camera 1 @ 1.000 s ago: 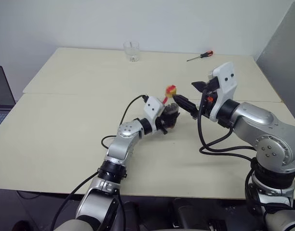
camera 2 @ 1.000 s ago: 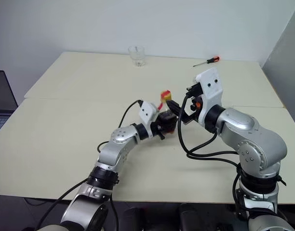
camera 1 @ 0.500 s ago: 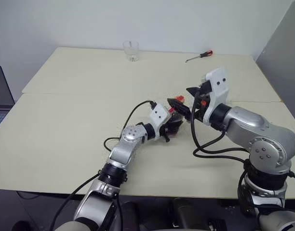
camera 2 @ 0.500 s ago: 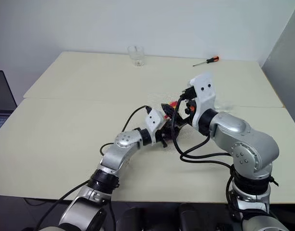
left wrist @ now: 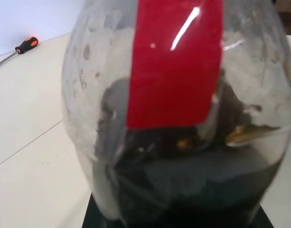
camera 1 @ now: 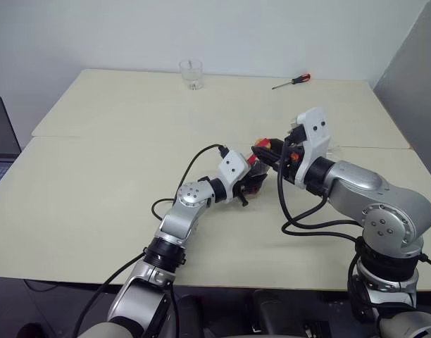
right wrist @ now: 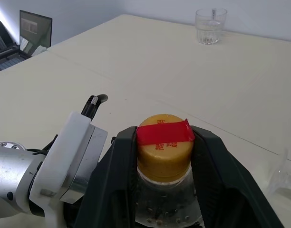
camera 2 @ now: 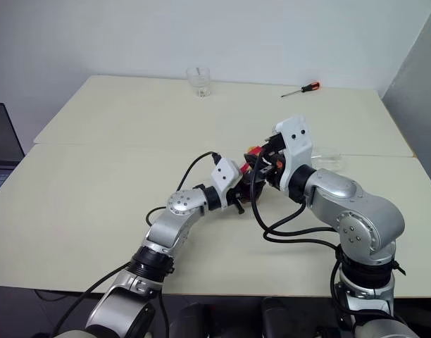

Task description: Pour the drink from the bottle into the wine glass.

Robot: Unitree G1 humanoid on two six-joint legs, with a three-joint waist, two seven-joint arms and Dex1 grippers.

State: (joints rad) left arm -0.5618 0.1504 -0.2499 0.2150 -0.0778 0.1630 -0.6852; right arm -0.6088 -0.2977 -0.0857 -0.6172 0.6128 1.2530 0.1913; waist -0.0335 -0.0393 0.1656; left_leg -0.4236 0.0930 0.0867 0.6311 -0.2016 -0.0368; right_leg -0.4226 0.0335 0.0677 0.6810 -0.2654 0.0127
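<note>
Right wrist view looks straight along the right pincer (right wrist: 164, 142), whose two black fingers (right wrist: 118, 166) sit closed against either side of the yellow cap (right wrist: 164, 149) of the bottle (right wrist: 167, 202), the red strip across the cap's top lying between them. The clear neck of the bottle shows just under the cap, beaded with droplets. In the left eye view the left pincer (camera 1: 254, 182) is clamped on the bottle's bulbous body lower down, over the middle of the tabletop (camera 1: 96, 204) and nearer its right edge than its left, so that the bottle is held between the two pincers, the left on its body and the right on its cap. The left wrist view shows the bottle very close, with a red label strip (left wrist: 176, 61) running down the clear wall and the drink (left wrist: 193, 190), dark and nearly black, pooled in the lower part of the body. A clear tumbler (camera 1: 191, 74) stands near the far edge of the tabletop, and a screwdriver (camera 1: 291, 82) with an orange and black handle lies towards the far right corner. Some clear glassware (camera 2: 327, 156) lies on the tabletop just behind the right arm, towards the right edge; its shape cannot be made out. A dark laptop (camera 1: 3, 141) stands beyond the tabletop's left edge.
</note>
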